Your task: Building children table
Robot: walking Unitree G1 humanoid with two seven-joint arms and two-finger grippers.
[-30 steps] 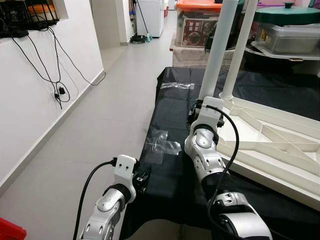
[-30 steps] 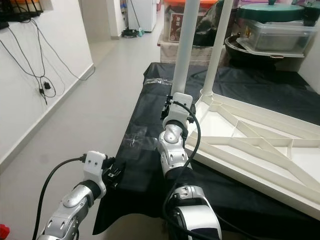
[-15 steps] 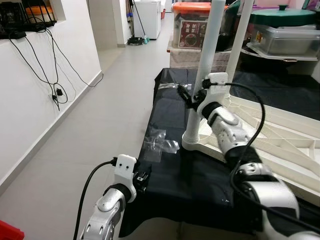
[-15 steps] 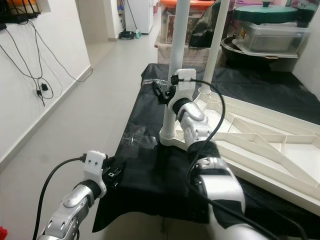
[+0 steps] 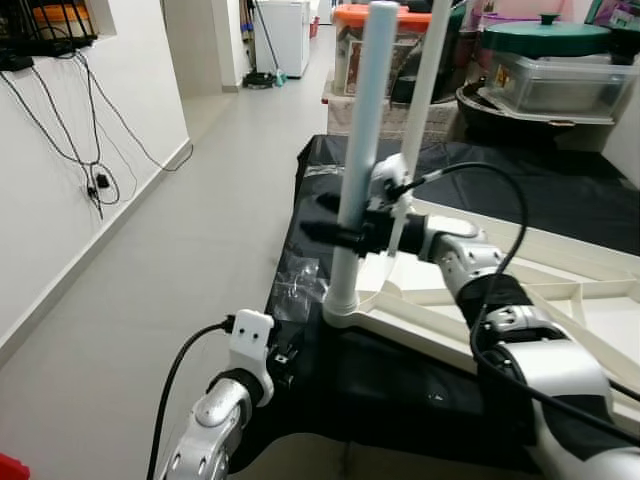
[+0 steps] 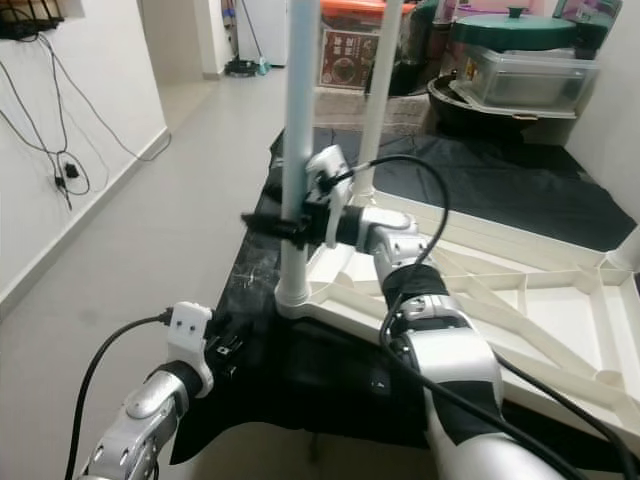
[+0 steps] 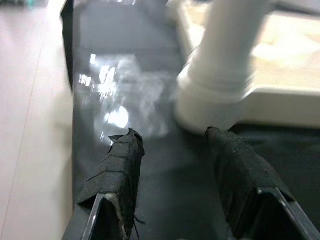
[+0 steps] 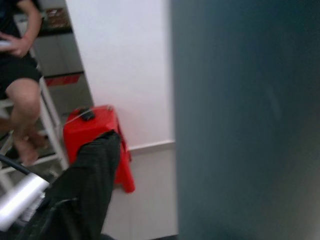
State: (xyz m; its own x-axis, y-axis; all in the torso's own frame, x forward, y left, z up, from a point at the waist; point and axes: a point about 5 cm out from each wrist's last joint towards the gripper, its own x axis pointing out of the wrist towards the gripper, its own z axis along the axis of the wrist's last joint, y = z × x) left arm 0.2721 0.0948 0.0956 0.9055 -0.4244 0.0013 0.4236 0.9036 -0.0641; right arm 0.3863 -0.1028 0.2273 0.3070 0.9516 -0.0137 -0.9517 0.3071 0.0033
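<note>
White plastic: your children's table [image 5: 520, 300] lies upside down on a black sheet [image 5: 330, 230] spread on the work table, ribbed underside up, with its near-left leg [image 5: 355, 170] standing upright in the corner socket. A second leg [image 5: 425, 75] stands farther back.
Right gripper [image 5: 345, 238]: reaching in from the right, black fingers one on each side of that near-left leg about halfway up. Looks clamped on it, though you can't quite see the contact.
Left gripper [image 7: 175, 165]: down low at the near-left edge of the sheet, jaws open with nothing between them, aimed at the foot of the same leg, just short of it.
Also around: strips of clear tape stuck [image 5: 300, 285] on the sheet just left of the socket; a person [image 8: 20, 60] seated by a red stool [image 8: 100, 135] in the right wrist view.
What could bite you: if the leg isn't fully seated, sideways pull that high up could lever it out of the socket or tip the whole top.
Other risk: jaws slipping on the smooth tube if you twist.
</note>
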